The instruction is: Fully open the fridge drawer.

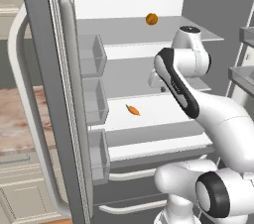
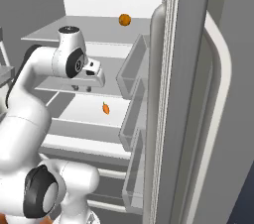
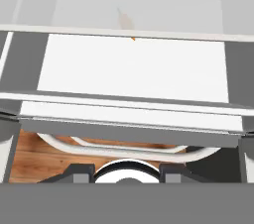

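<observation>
The fridge drawer (image 1: 158,147) sits low in the open fridge and shows a narrow strip of white inner floor (image 3: 134,116) behind its grey front panel (image 3: 129,132). Its long pale bar handle (image 1: 134,174) runs below the panel, and the handle (image 2: 113,173) also shows from the right. My gripper (image 2: 82,88) hangs open at the height of the middle shelf, well above the handle and apart from it. In the hand view the gripper (image 3: 126,172) points down at the drawer, nothing between its fingertips (image 3: 74,172). My forearm partly hides the gripper (image 1: 158,83) in the left base view.
A carrot (image 1: 132,110) lies on the white shelf (image 3: 134,64) just above the drawer. An orange (image 1: 152,19) rests on the upper shelf. The taller drawer's bar handle (image 1: 131,207) is lowest. The open door (image 1: 59,99) with grey bins (image 1: 94,101) stands left; another door (image 2: 198,99) stands right.
</observation>
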### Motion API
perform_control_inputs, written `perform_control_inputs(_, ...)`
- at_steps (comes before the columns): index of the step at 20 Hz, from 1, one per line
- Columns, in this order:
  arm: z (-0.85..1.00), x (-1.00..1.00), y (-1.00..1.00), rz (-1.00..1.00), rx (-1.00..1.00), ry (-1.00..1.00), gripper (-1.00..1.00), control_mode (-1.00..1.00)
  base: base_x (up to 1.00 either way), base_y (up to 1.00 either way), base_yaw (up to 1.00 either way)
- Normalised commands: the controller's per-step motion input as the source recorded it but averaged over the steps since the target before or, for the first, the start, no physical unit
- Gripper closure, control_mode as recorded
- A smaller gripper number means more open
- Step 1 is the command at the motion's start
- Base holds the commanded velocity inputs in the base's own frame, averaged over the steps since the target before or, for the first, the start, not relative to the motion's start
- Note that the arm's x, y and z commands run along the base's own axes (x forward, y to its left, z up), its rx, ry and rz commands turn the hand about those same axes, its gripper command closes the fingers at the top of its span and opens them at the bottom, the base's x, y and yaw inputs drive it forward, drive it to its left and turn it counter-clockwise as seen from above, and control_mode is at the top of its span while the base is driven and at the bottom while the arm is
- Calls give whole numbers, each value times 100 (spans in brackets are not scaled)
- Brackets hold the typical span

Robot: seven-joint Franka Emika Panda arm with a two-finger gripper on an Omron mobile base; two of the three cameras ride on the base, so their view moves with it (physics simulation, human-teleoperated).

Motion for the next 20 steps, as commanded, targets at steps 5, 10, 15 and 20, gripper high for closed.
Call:
perform_control_inputs(5,0,-26,0,0,0,0,-100,-100,0,0,0)
perform_control_inputs(10,-16,-47,0,0,0,-1,-100,-100,0,0,0)
perform_control_inputs(15,-34,-27,0,0,0,-1,-100,-100,0,0,0)
perform_control_inputs(20,-44,-28,0,0,0,0,-100,-100,0,0,0)
